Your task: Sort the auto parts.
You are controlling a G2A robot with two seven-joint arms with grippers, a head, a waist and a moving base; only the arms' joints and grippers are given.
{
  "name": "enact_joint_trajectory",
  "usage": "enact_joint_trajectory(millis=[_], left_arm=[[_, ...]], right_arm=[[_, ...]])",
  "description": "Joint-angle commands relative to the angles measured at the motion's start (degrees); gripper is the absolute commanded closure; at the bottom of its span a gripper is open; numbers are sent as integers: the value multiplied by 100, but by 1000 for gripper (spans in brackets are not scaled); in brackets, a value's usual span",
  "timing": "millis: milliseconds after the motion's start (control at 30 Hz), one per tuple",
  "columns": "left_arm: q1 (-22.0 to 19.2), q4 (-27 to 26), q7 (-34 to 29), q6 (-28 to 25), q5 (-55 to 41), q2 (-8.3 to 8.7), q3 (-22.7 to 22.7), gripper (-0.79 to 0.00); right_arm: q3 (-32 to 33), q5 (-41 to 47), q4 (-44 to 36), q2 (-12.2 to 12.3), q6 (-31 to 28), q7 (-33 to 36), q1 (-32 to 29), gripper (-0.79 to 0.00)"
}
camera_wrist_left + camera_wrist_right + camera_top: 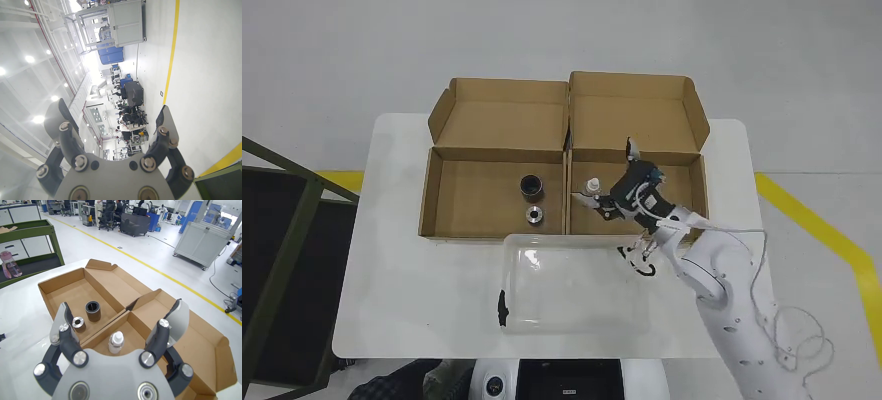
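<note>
Two open cardboard boxes stand side by side. The left box (pixel 457 205) (pixel 56 294) holds a black cylindrical sleeve (pixel 532 185) (pixel 92 312) and a shorter bushing with a silver top (pixel 533 214) (pixel 79 324). In the right box (pixel 687 190) (pixel 189 336), close to the dividing wall, a small white cap-topped part (pixel 593 186) (pixel 116 343) stands upright. My right gripper (pixel 604 178) (pixel 122 306) hovers open high above the boxes, nothing between its fingers. My left gripper (pixel 112 105) is open and empty, pointing out at the room.
A clear plastic tray (pixel 572 295) lies on the white table (pixel 402 260) in front of the boxes, with a small black piece (pixel 502 307) at its left edge. A green rack (pixel 282 250) (pixel 28 232) stands beside the table's left side.
</note>
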Motion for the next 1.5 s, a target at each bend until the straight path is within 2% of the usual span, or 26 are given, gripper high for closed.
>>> enact_joint_trajectory(millis=[0, 367, 667, 967, 1200, 1467], left_arm=[[0, 0, 0, 0, 0, 0, 0, -785], [0, 0, 0, 0, 0, 0, 0, -785], [0, 0, 0, 0, 0, 0, 0, -785], [0, 0, 0, 0, 0, 0, 0, -785], [0, 0, 0, 0, 0, 0, 0, -785], [0, 0, 0, 0, 0, 0, 0, -785]], right_arm=[[229, -60, -123, 36, 29, -117, -262, -785], [1256, -174, -502, 168, 363, -857, -1685, -785], [2031, -107, -620, 220, 646, -1546, -2465, -785], [2646, 7, -797, 240, 798, -1951, -3254, -785], [2890, 69, -851, 238, 867, -2131, -3627, -785], [2920, 52, -854, 239, 877, -2109, -3650, -784]])
